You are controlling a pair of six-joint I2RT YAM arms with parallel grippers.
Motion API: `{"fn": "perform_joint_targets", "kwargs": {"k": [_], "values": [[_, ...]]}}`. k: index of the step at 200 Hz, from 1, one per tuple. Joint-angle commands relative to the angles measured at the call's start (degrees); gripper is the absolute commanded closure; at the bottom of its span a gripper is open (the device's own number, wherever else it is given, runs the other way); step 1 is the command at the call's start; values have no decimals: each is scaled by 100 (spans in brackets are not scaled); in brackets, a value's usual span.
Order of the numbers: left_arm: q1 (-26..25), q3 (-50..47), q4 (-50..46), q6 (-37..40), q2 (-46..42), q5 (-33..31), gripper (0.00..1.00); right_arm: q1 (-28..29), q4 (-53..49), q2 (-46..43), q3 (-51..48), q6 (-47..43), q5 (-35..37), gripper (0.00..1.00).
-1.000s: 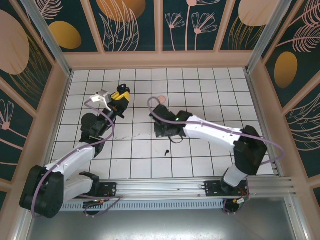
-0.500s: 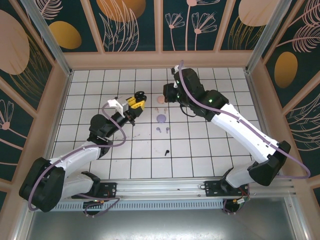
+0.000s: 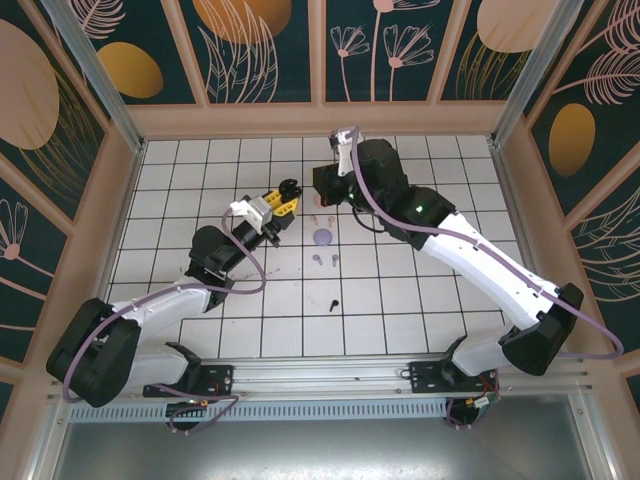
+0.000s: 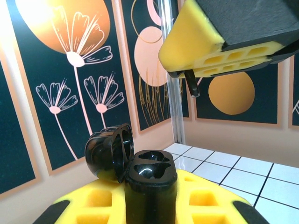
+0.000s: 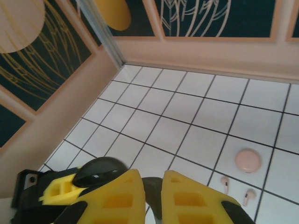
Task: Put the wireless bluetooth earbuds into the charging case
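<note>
L jaws: nearly together, pinching the black case [image 4: 149,184] by its body, up off the surface [image 3: 430,300]. Its lid [image 4: 110,156] is hinged open to one side and the glossy wells face up. In your L wrist cam the upper jaw looks well apart from the case, so you can't see the exact contact there.

R jaws: pressed to a thin slit w/ a small dark object [image 5: 151,196] wedged in it. It's cut off by the frame bottom & flanked by the yellow jaws, so you can't tell what it is.

From the top cam both sets of jaws hang close together above the surface, toward the middle of the far edge. L arm [image 3: 190,290] reaches in from the near-left corner, R arm [image 3: 470,255] from the near-right.

Earbuds:
- Pink pair [image 5: 225,184] lies just beside the round pink case [image 5: 248,161], toward the far edge.
- Lilac pair [image 3: 316,260] sits just on the near side of the lilac case [image 3: 323,237], mid-surface.
- One black earbud [image 3: 333,302] lies alone, closer to the near edge. It's too small in the top cam to tell which way it lies.
</note>
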Motion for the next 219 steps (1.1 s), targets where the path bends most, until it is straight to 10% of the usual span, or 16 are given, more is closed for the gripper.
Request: {"fn": "perform_joint_targets", "kwargs": {"k": [1,219], "values": [[-36,272,448,233,121,152,100,170,626,-311,-228,-222,-99,89],[-167,666,710,-92,558,411,100,343,1957,-329,-1042,31,214,88]]}}
